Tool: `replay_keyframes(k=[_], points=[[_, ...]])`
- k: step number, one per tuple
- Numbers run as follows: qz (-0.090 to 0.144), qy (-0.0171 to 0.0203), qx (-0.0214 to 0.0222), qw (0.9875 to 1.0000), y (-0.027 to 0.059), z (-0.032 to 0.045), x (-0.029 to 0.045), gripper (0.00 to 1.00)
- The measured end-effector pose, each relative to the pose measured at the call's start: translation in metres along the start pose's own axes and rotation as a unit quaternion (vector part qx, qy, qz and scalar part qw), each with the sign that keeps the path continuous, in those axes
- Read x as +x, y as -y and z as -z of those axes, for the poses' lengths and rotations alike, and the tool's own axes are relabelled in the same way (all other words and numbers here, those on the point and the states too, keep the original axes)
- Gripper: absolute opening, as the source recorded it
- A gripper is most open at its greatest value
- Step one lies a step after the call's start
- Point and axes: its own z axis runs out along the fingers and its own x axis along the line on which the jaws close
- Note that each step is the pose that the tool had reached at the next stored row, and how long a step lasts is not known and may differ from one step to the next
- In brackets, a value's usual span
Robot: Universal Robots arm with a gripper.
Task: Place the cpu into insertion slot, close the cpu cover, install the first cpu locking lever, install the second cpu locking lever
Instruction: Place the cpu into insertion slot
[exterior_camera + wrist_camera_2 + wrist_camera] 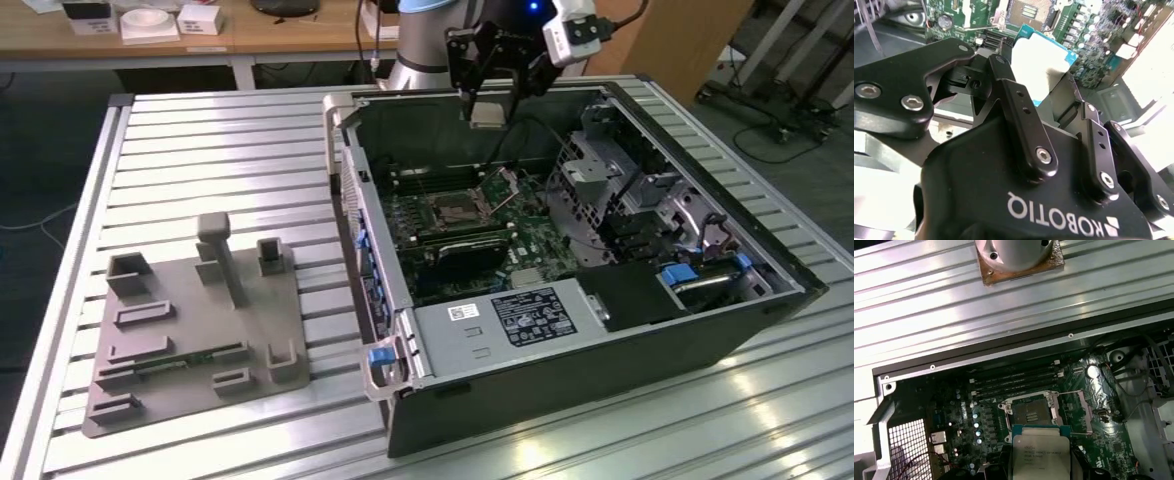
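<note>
Silvery-topped cpu (1041, 457) clamped flat between the fingers of the gripper (489, 100), hanging above the open computer case (574, 385). It is held level, metal side up, so that its underside faces the insertion slot (1029, 412) well below. The cpu cover (1077, 410) stands swung aside on its hinge, leaving the socket bare to receive the chip.

Exterior view overlooks the case (561, 380); both wrist views (closer) share the insertion slot (1029, 10) (1030, 412).
</note>
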Motion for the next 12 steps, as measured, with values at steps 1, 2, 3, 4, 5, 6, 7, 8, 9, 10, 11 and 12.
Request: replay_keyframes(k=[1, 2, 3, 4, 5, 6, 7, 8, 9, 10, 11, 12], points=[[-0.009, 0.0008, -0.0002, 1.0000, 0.0000, -0.0003, 0.0000, 0.54], [-0.018, 0.0016, -0.0004, 0.9998, 0.0000, -0.0007, 0.0000, 0.54], [-0.026, 0.0023, -0.0005, 0.9997, 0.0001, -0.0009, 0.0000, 0.54], [-0.029, 0.0026, -0.0005, 0.9996, 0.0002, -0.0011, 0.0002, 0.54], [-0.032, 0.0028, -0.0006, 0.9995, 0.0003, -0.0012, 0.0006, 0.54], [-0.034, 0.0030, -0.0006, 0.9994, 0.0004, -0.0013, 0.0010, 0.54], [-0.035, 0.0031, -0.0006, 0.9994, 0.0005, -0.0014, 0.0013, 0.54], [-0.035, 0.0031, -0.0007, 0.9994, 0.0005, -0.0014, 0.0013, 0.54], [-0.035, 0.0031, -0.0007, 0.9994, 0.0005, -0.0014, 0.0013, 0.54], [-0.035, 0.0031, -0.0006, 0.9994, 0.0005, -0.0014, 0.0013, 0.54], [-0.035, 0.0031, -0.0007, 0.9994, 0.0005, -0.0014, 0.0013, 0.54], [-0.035, 0.0031, -0.0007, 0.9994, 0.0005, -0.0014, 0.0013, 0.54]])
